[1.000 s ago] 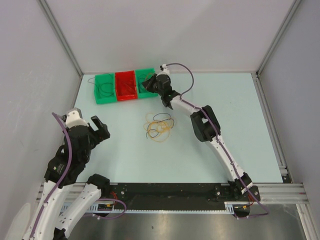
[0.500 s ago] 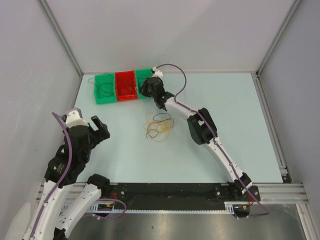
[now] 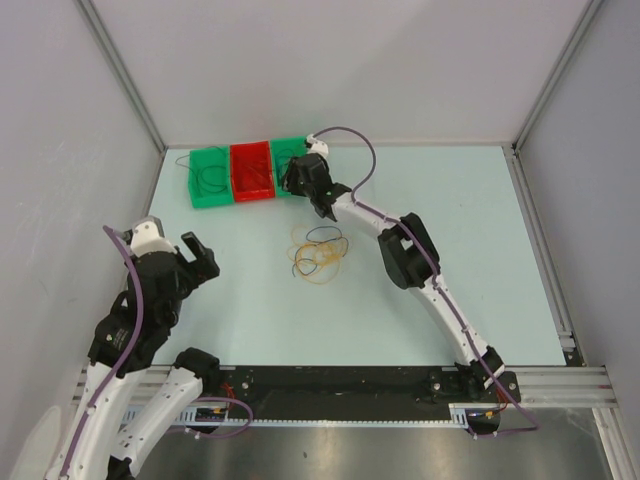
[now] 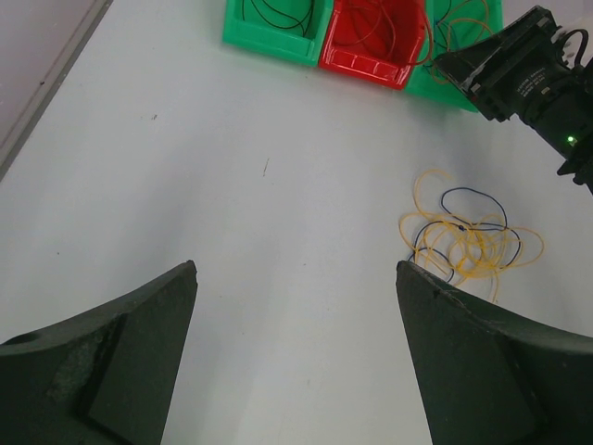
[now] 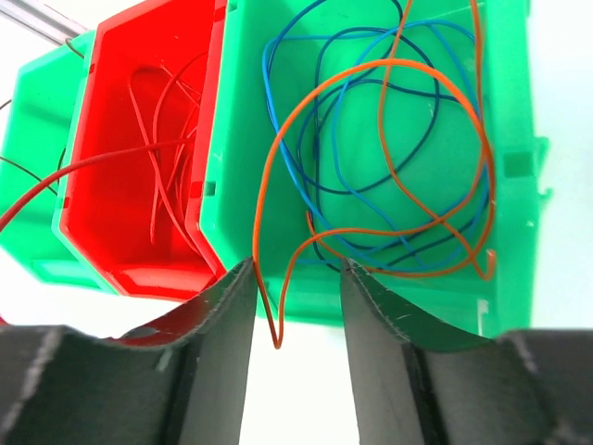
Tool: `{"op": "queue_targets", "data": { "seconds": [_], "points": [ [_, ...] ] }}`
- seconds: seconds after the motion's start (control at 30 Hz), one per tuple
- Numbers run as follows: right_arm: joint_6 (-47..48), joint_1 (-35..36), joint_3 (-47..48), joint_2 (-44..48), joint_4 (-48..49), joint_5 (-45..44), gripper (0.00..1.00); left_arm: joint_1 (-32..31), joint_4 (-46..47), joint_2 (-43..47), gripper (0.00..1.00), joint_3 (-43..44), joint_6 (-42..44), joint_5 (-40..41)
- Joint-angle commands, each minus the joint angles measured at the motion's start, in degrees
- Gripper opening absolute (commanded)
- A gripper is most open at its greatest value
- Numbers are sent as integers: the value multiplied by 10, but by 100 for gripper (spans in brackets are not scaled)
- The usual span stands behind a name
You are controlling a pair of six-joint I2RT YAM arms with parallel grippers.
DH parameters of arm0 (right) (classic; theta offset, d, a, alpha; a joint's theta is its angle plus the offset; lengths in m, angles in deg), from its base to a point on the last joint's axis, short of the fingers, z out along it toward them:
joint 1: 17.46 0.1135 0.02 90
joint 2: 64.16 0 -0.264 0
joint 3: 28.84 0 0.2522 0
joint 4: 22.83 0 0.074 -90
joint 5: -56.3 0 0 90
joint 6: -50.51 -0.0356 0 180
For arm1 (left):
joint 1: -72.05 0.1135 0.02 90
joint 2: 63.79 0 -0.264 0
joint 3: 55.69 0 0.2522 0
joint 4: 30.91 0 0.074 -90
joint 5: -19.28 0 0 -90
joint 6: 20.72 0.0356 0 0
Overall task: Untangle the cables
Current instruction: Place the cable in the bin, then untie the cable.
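My right end effector (image 5: 296, 278) just opened partway over the green bin (image 5: 511, 93), letting the orange cable (image 5: 380, 63) drop in.

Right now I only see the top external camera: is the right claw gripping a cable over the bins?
Observer: No. The right claw stands parted; an orange cable runs loose through the gap, unpinched.
Operator: Where does it lie?
Observer: Mostly coiled in the green bin, over blue cables.
Operator: And next door?
Observer: The red bin holds red cables.
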Motion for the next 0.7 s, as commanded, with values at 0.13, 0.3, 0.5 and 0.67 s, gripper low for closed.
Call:
{"op": "queue_targets", "data": {
  "seconds": [0.13, 0.3, 0.5, 0.67],
  "points": [
    [-10, 2, -47, 92, -4, -1, 49, 6, 18, 5, 93, 1, 10, -2],
    [-16, 3, -79, 123, -4, 13, 54, 6, 17, 5, 93, 1, 10, -1],
    [-17, 1, -101, 160, -22, 25, 57, 6, 16, 6, 93, 1, 9, 0],
    [-8, -4, -165, 212, -16, 33, 57, 6, 15, 2, 93, 1, 9, -1]
  ]
}}
